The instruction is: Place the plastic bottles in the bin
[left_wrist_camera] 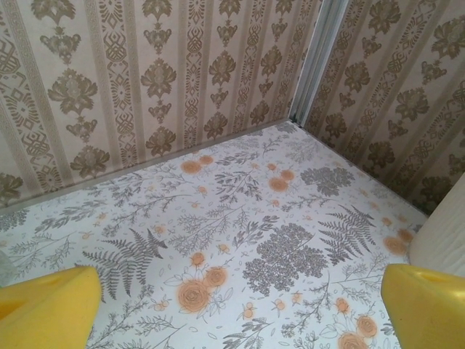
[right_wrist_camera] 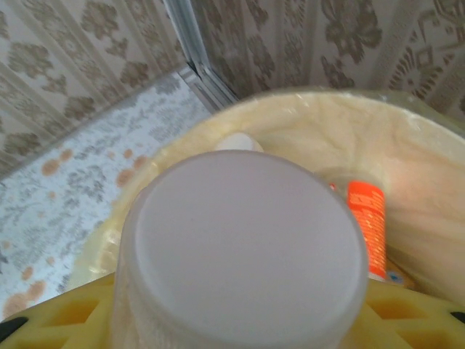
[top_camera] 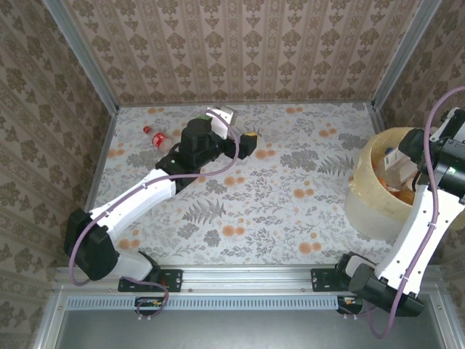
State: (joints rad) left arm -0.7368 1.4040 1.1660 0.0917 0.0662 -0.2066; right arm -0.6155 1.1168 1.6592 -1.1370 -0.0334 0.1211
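A small clear plastic bottle with a red label and cap lies on the floral table near the back left, just left of my left arm. My left gripper hovers at the back centre, and in the left wrist view its yellow fingers stand wide apart with only tabletop between them; the gripper is open. My right gripper hangs over the bin, shut on a frosted pale bottle whose round end faces the camera. An orange-labelled bottle lies inside the bin's pale yellow liner.
Patterned walls close the table in at the back and both sides, with metal corner posts. The bin stands against the right wall. A pale curved surface shows at the right edge of the left wrist view.
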